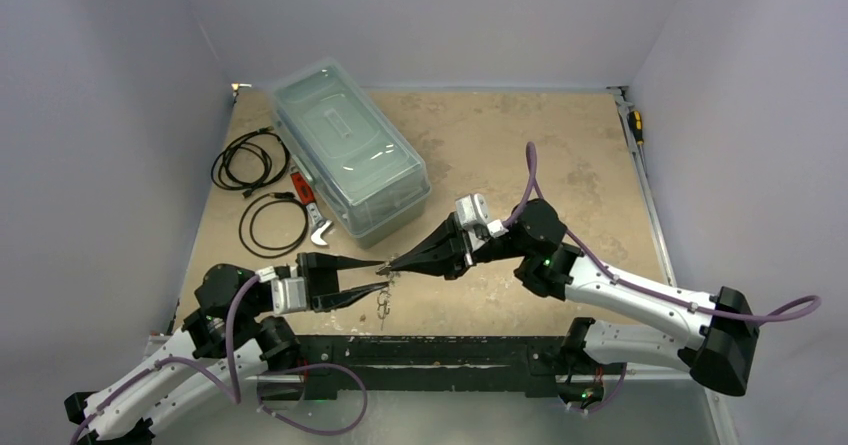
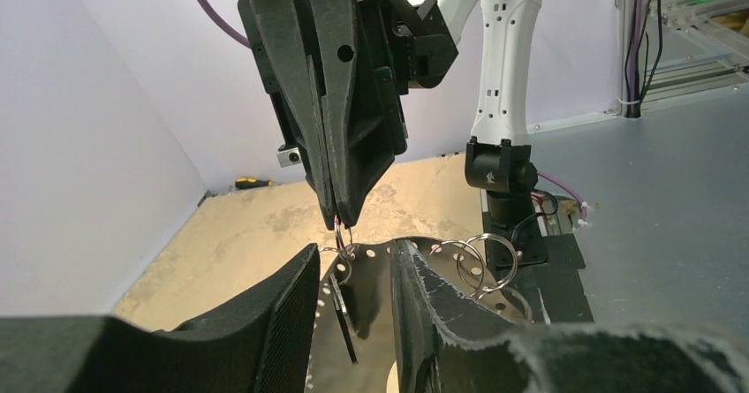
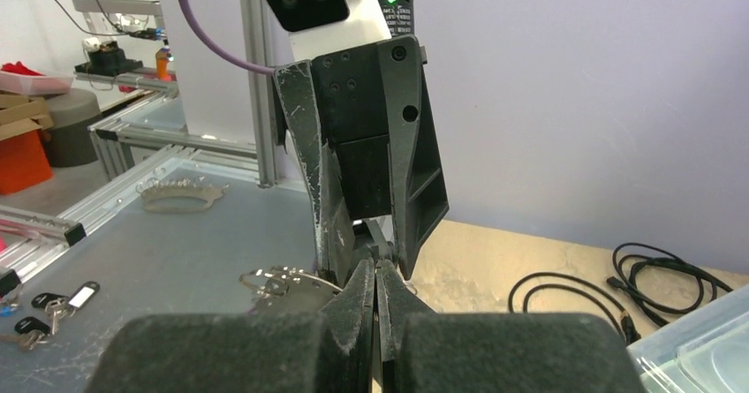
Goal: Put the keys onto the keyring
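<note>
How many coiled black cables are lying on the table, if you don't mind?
2. One black cable lies coiled near the far-left corner, left of the clear lidded box; the second cable lies just nearer, beside the red-handled tool. The box could hide more.

The top external camera sits high above and behind the arm bases, tilted down and forward. It is far enough back to take in the whole tan mottled surface and its pale walls. The left wrist camera rides just behind the black left tool and looks along its fingers toward the robot's right, with the black right tool very near, filling the upper middle. The right wrist camera faces the opposite way over its own tool, with the left tool close ahead. All three views share the spot where the tool tips meet at the pale whitish-grey looped keyring. The right wrist and top views also share the coiled black cables and the clear plastic lidded box.
</note>
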`<state>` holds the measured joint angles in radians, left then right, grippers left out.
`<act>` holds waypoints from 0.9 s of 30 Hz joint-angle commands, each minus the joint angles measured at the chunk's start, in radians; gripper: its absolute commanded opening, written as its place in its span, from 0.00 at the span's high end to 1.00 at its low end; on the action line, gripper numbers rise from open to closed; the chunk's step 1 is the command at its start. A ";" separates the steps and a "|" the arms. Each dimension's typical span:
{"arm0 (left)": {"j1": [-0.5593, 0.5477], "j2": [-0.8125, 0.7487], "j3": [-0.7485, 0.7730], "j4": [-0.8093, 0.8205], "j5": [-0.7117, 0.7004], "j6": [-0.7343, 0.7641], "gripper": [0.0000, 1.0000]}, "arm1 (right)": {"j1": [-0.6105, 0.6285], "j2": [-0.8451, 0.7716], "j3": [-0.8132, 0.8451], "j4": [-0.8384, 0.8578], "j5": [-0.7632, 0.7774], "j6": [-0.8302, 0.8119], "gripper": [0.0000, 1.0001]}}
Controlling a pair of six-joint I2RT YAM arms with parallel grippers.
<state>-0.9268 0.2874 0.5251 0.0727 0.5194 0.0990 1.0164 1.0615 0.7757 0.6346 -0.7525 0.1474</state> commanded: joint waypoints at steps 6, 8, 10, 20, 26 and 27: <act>0.002 0.027 0.031 -0.005 -0.032 0.004 0.73 | 0.004 0.009 0.061 0.026 -0.007 -0.015 1.00; 0.002 0.031 0.032 -0.004 -0.033 0.001 0.76 | 0.004 0.011 0.065 0.022 -0.009 -0.017 1.00; 0.002 0.036 0.032 -0.004 -0.034 -0.002 0.78 | 0.004 0.011 0.065 0.022 -0.015 -0.016 1.00; 0.002 0.054 0.039 -0.006 -0.032 -0.014 1.00 | 0.004 0.012 0.062 0.037 -0.019 -0.009 1.00; 0.002 0.059 0.060 -0.043 -0.069 -0.007 1.00 | 0.005 0.021 0.062 0.023 -0.024 -0.008 1.00; 0.002 0.058 0.062 -0.049 -0.082 -0.007 1.00 | 0.005 0.021 0.068 -0.006 -0.022 -0.018 1.00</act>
<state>-0.9268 0.3386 0.5423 0.0360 0.4816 0.0940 1.0161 1.0801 0.7864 0.6155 -0.7593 0.1455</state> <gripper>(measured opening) 0.020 0.005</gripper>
